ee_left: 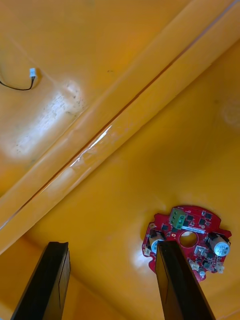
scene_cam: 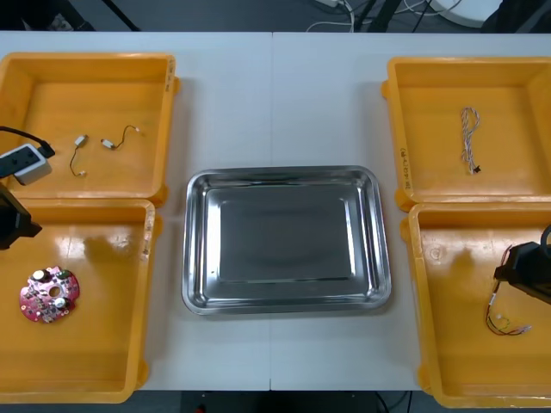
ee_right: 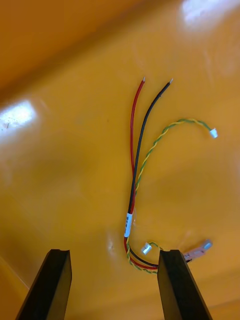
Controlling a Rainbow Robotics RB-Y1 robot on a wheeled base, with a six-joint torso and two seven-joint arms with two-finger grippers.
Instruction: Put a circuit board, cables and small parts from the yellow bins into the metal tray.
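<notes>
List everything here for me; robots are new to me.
yellow plastic bins: four, yellow, two at each side
shiny metal tray: one, silver, bare, between the bins
round red circuit board: one, red, near-left bin
short black cables: two, black, far-left bin
small white box: one, white, far-left bin's left edge
twisted blue and white cable: one, far-right bin
red, black and yellow cable bundle: one, near-right bin
light table: one, off-white, beneath everything
left gripper: one, black fingers open, over near-left bin
right gripper: one, black fingers open, above cable bundle
</notes>
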